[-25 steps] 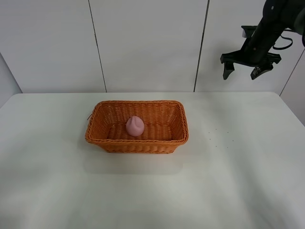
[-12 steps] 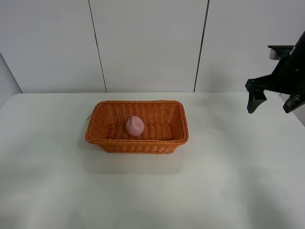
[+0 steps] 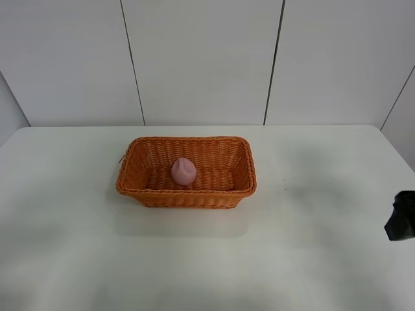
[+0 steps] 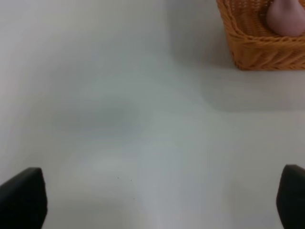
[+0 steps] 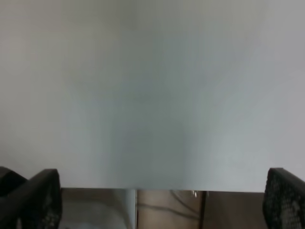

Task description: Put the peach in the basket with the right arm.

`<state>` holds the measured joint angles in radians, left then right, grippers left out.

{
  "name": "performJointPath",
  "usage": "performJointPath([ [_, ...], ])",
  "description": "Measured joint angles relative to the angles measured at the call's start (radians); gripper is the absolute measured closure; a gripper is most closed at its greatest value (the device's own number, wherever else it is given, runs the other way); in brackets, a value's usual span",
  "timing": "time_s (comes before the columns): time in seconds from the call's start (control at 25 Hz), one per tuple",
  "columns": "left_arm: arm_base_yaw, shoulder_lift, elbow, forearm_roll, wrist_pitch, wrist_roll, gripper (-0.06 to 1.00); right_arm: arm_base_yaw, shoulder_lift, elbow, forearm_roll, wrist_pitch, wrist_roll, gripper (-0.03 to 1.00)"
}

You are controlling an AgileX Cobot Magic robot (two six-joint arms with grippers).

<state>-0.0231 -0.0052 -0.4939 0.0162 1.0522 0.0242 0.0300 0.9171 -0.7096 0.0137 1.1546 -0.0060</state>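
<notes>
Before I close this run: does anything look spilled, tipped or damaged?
Nothing stands out. The basket sits flat and looks intact on the table, with the peach inside it, and no spill is visible.

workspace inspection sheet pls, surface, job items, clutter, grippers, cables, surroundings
surface: white table, plain and matte.
job's things: peach lies inside the basket, near its middle; the basket stands upright on the table.
clutter: nothing seen.
grippers: right gripper open and empty, fingertips wide apart over bare table near its edge; only a dark part of the right arm shows at the high view's right border. left gripper open and empty, over bare table beside the basket.
cables: nothing seen.
surroundings: white wall panels with dark seams behind the table.
</notes>
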Motion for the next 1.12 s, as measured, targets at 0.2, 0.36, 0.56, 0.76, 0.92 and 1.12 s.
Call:
performJointPath([
  [0.2,0.0,0.0,0.0,0.0,0.0,0.0,-0.04,0.0,-0.31,0.176,0.0,-0.117,-0.008,0.31],
  [0.36,0.0,0.0,0.0,0.0,0.0,0.0,-0.04,0.0,-0.514,0.212,0.0,-0.12,-0.02,0.31],
  [0.56,0.0,0.0,0.0,0.0,0.0,0.0,-0.04,0.0,-0.684,0.216,0.0,-0.124,-0.02,0.31],
  [0.76,0.0,0.0,0.0,0.0,0.0,0.0,-0.04,0.0,-0.814,0.216,0.0,-0.124,-0.02,0.31],
  [0.92,0.0,0.0,0.0,0.0,0.0,0.0,-0.04,0.0,-0.898,0.216,0.0,-0.124,-0.02,0.31],
  [1.12,0.0,0.0,0.0,0.0,0.0,0.0,-0.04,0.0,-0.92,0.216,0.0,-0.124,-0.019,0.31],
])
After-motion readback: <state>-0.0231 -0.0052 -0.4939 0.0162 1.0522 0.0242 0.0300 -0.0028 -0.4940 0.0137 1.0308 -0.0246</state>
